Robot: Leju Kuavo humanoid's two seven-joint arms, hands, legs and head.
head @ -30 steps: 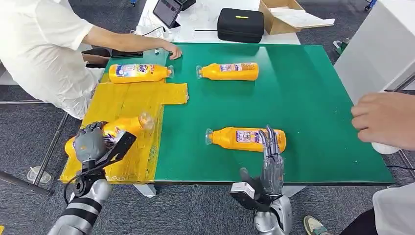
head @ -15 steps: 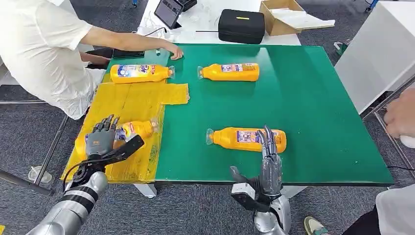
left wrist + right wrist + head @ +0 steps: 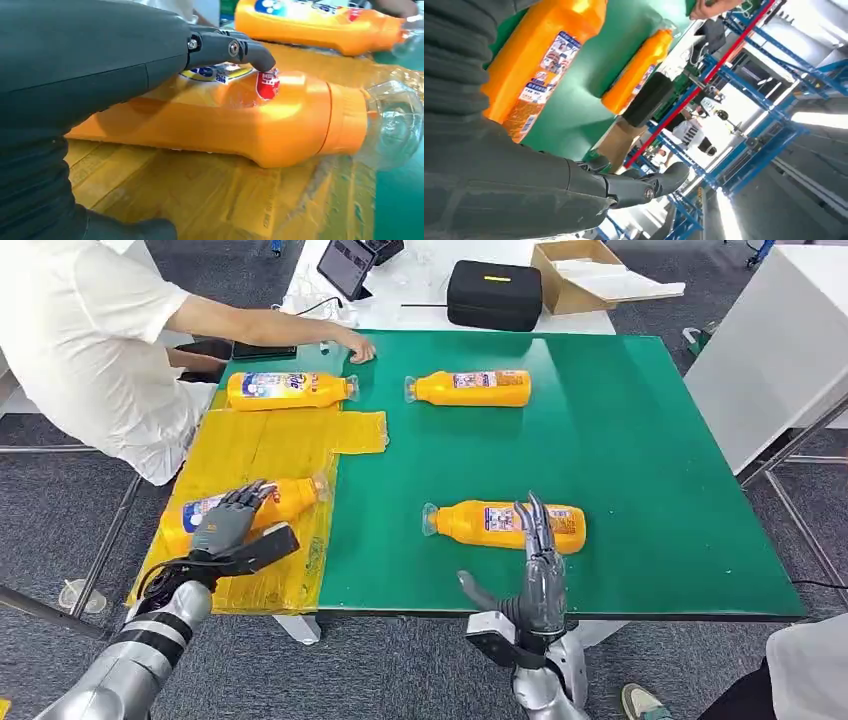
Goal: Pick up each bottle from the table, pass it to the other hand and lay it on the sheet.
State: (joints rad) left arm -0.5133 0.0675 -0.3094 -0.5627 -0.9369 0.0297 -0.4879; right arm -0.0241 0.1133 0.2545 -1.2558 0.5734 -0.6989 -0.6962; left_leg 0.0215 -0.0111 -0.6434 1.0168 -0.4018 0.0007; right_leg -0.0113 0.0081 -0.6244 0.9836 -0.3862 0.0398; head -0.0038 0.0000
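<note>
While the left hand [image 3: 228,523] lies over an orange plastic bottle with a clear cap [image 3: 248,507], its dark fingers [image 3: 235,49] are stretched out flat rather than wrapped round; the left wrist view shows a fingertip at the label on the bottle's upper side, though actual contact cannot be confirmed, and nothing is gripped. That bottle lies on its side on the yellow plastic sheet [image 3: 262,450], cap toward the green table mat [image 3: 620,440], label facing up.

At the near edge of the mat, the right hand [image 3: 540,560] stands with its fingers [image 3: 532,518] extended and held apart, the thumb out to one side; it holds nothing. The fingertips overlap the near side of a 2nd orange bottle [image 3: 490,522] in the head view, but they do not touch it. This bottle lies on its side on the mat, well apart from the sheet, cap pointing toward the sheet.

A 3rd orange bottle [image 3: 290,390] lies on its side at the far end of the sheet. A 4th [image 3: 470,387] lies on the mat just beside it, toward the far edge.

A person in a white shirt [image 3: 80,330] stands at the far left corner, 1 hand [image 3: 355,346] resting on the mat near the 3rd bottle's cap. Behind the table sit a black zipped case [image 3: 493,293] and an open cardboard box [image 3: 580,270].
</note>
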